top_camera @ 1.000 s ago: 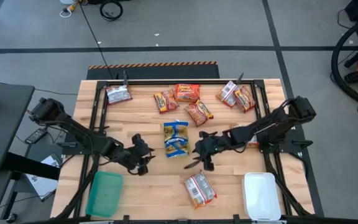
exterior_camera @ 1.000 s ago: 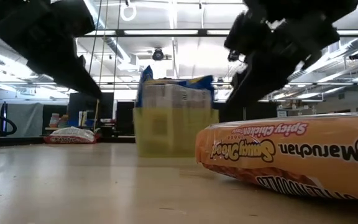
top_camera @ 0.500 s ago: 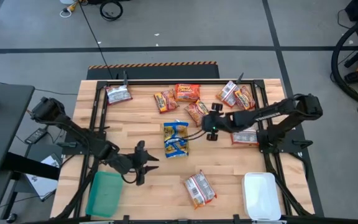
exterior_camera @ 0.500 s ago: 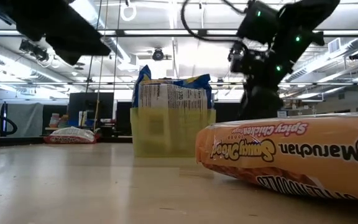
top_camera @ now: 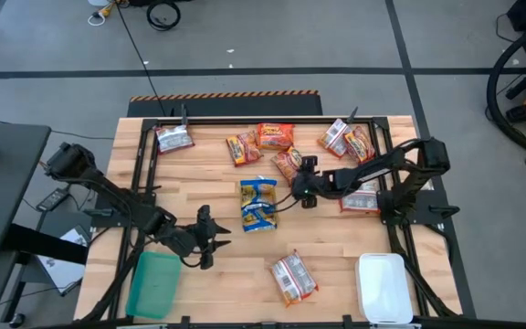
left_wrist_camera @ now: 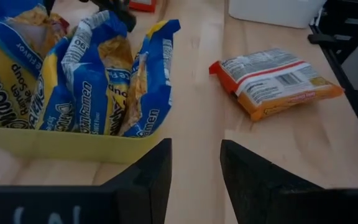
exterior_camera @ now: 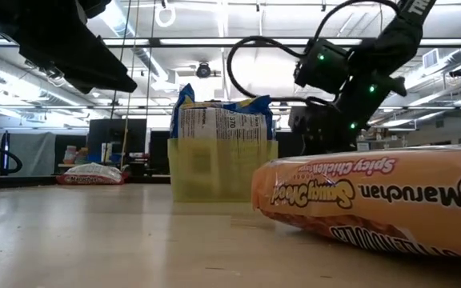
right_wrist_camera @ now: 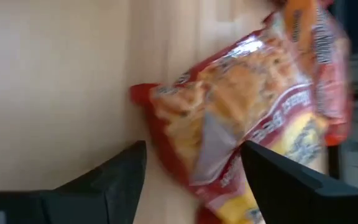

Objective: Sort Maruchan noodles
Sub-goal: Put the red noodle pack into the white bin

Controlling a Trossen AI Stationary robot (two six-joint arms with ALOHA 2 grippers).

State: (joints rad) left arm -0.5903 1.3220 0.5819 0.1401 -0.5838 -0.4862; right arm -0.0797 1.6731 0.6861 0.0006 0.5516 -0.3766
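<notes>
The right hand (top_camera: 299,183), fingers spread and empty, hovers at an orange-red noodle packet (top_camera: 287,163) just beyond the yellow tray (top_camera: 258,224) of blue packets (top_camera: 257,196); the left hand (top_camera: 210,239), likewise released, waits beside the tray on the table (top_camera: 226,274).

You have an orange noodle packet (exterior_camera: 374,200) lying close on the desk (exterior_camera: 110,240). The right gripper (exterior_camera: 320,128) hangs beyond it, with blue-and-yellow packets (exterior_camera: 222,120) standing in a yellow tray (exterior_camera: 214,172) just beside the gripper.
</notes>
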